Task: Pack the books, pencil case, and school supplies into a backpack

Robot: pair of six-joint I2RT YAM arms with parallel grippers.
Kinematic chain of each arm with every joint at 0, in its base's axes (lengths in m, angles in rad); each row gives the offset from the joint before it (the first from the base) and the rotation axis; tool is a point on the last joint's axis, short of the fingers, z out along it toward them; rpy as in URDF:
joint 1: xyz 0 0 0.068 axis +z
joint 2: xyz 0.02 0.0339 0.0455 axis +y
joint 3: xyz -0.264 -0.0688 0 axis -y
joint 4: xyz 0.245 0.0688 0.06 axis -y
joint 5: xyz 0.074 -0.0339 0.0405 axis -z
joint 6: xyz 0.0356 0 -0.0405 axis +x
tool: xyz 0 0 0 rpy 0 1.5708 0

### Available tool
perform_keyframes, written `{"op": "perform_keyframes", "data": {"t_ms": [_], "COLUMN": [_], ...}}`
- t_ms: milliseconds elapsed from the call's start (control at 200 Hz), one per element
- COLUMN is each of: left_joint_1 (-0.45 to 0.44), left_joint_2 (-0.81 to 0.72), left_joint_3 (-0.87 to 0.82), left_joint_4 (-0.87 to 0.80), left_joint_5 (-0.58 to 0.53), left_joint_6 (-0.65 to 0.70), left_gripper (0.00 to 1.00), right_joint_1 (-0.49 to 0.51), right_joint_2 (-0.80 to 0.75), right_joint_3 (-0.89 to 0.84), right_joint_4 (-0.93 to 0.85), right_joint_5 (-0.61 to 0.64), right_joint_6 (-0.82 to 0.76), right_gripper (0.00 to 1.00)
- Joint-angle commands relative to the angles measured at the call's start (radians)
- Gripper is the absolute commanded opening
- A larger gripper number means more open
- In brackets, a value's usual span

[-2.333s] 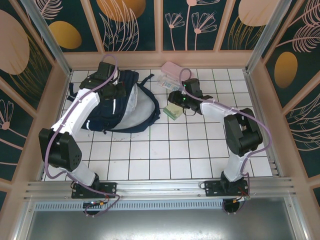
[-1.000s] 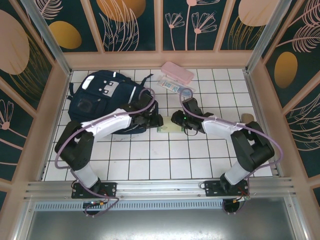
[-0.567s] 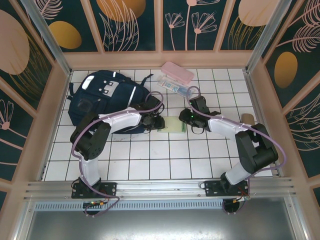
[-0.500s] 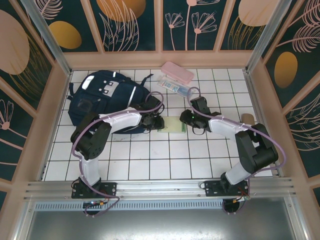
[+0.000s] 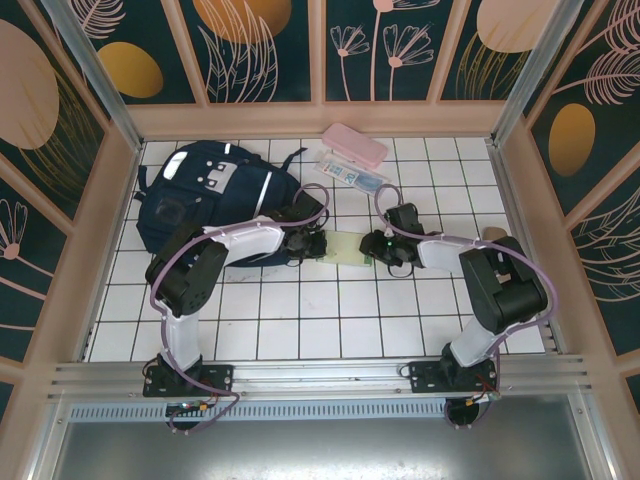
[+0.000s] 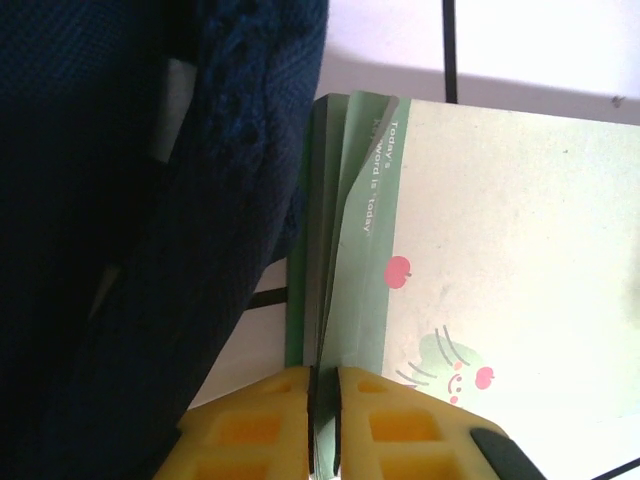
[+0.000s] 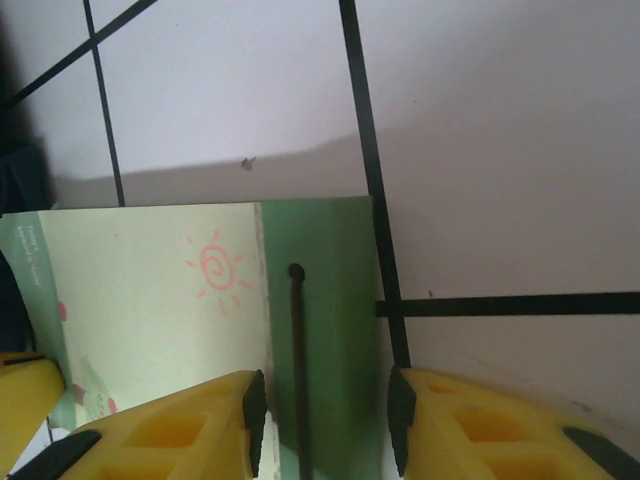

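Note:
The pale green book (image 5: 346, 250) lies on the white tiles just right of the navy backpack (image 5: 215, 195). My left gripper (image 5: 318, 243) is shut on the book's left edge. In the left wrist view its yellow fingers (image 6: 400, 425) pinch the cover and pages of the book (image 6: 480, 250), with the backpack (image 6: 120, 250) alongside. My right gripper (image 5: 375, 252) is open at the book's right end. In the right wrist view its gripper (image 7: 325, 410) straddles the dark green spine band of the book (image 7: 320, 300) with a gap on each side. The pink pencil case (image 5: 354, 146) and a clear packet (image 5: 350, 175) lie at the back.
The backpack fills the back left corner, its fabric pressed against the book's left edge. Wooden walls (image 5: 320, 118) ring the tiled floor. Open tiles (image 5: 330, 320) stretch in front of both grippers toward the arm bases.
My left gripper's jaws now pinch the book's left edge. The right gripper has shifted slightly right and nearer along the book, still open. The backpack has not moved.

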Motion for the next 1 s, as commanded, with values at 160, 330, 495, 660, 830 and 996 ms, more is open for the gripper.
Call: {"op": "perform_keyframes", "data": {"t_ms": [160,330,495,660,830,996], "left_joint_1": [0.005,0.006,0.005,0.005,0.014,0.03], "left_joint_2": [0.037,0.028,0.025,0.019,0.007,0.006], "left_joint_3": [-0.08,-0.092,-0.092,-0.085,-0.087,-0.101], "left_joint_4": [0.038,0.048,0.045,0.033,0.009,0.006], "left_joint_5": [0.047,0.063,0.068,0.061,0.029,0.022], "left_joint_6": [0.013,0.018,0.027,0.034,0.053,0.056], "left_gripper": [0.13,0.14,0.14,0.16,0.21,0.23], "right_joint_1": [-0.014,-0.049,-0.067,-0.08,-0.136,-0.201], "right_joint_2": [0.089,0.056,0.027,0.007,-0.05,-0.128], "right_joint_3": [-0.072,-0.124,-0.138,-0.14,-0.185,-0.223], "right_joint_4": [0.27,0.447,0.524,0.459,0.454,0.483], "right_joint_5": [-0.357,-0.493,-0.558,-0.503,-0.485,-0.556], "right_joint_6": [0.059,0.137,0.176,0.15,0.146,0.166], "right_gripper": [0.41,0.38,0.37,0.18,0.0,0.0]}}
